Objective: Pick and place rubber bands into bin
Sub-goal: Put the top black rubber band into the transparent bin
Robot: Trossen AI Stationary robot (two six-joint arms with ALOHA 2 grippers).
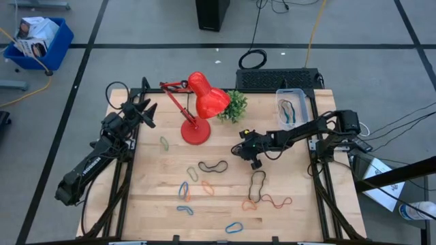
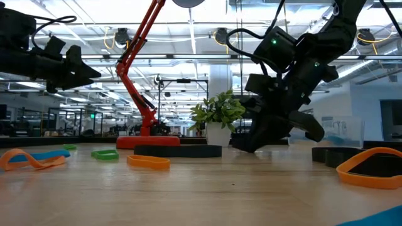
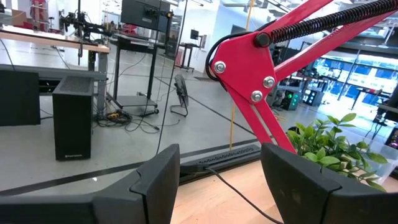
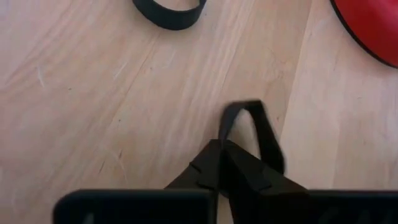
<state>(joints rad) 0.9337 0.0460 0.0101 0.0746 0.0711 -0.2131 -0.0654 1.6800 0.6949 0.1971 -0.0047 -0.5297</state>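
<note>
We see the right pincer out over the middle of the bench, just right of the lamp base. Its wrist view shows the fingers pressed together, pinching a black band that loops out beyond the tips above the wood. Another black band lies on the bench a little to its left and nearer. More bands lie loose across the near half: a long black one, an orange one, blue ones and a green one to the left. The bin sits at the far right corner, beside the plant, with a couple of bands already in it. The left pincer waits at the far left edge, fingers spread and holding nothing.
</note>
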